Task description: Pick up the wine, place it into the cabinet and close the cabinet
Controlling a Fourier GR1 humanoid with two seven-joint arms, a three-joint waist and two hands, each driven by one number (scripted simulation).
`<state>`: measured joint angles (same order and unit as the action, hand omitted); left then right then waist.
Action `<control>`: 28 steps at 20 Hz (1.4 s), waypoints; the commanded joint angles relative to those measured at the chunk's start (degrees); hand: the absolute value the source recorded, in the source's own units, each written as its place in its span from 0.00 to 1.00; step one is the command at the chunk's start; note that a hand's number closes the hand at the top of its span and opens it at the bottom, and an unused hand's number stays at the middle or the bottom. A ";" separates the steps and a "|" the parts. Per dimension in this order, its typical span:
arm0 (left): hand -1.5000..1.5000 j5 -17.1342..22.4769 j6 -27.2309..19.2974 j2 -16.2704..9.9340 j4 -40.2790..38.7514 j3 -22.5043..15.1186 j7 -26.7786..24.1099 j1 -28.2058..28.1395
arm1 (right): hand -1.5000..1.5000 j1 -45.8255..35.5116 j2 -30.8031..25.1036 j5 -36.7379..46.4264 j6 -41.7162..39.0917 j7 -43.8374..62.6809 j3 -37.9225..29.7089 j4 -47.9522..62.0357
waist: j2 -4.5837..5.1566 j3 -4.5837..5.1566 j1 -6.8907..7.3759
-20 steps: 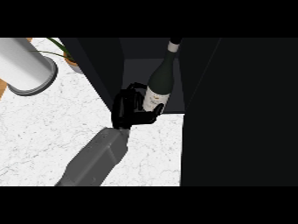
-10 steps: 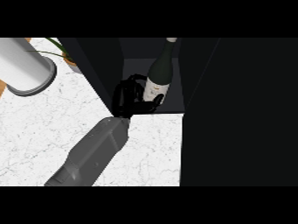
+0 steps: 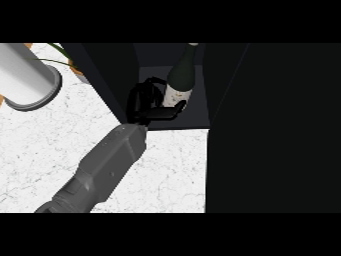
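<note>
You are at the placing step: the wine (image 3: 180, 82) is tilted in your left hand, moving into the dark cabinet (image 3: 117, 75), not yet set down. Your left hand (image 3: 147, 102) sits just inside the opening, beside the bottle's lower part; its fingers and thumb look closed around the bottle, so it reads as held, though dark on dark makes contact hard to judge. Your right hand is out of sight. I judge more than 1 step is left: set the bottle down in the cabinet and let go, draw the arm straight back over the marble counter (image 3: 40, 150) without brushing the bottle, then find the door, probably the dark panel at right, and swing it shut.
</note>
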<state>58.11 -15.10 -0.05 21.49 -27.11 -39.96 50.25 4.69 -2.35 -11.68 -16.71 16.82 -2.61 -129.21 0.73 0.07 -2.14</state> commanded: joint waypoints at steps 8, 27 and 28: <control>1.00 2.14 1.55 0.05 -7.11 1.14 0.01 3.33 | 0.00 -2.22 -0.85 -1.74 0.05 1.22 -1.01 1.73 | 0.12 -0.01 -1.07; 0.00 -1.31 4.45 -1.09 -7.82 4.38 -14.51 0.95 | 0.00 -0.74 -0.02 0.47 2.09 2.99 0.27 -2.87 | -0.73 -0.05 1.66; 0.00 -1.20 4.53 -0.33 -8.03 5.05 -14.30 3.10 | 0.00 -1.49 -1.43 -1.54 0.51 1.12 -2.26 -1.29 | -0.48 -0.06 1.13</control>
<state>57.12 -10.29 0.12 13.11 -24.08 -49.89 54.22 3.56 -2.48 -11.14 -15.48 18.44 -2.18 -130.67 1.33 0.71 -2.48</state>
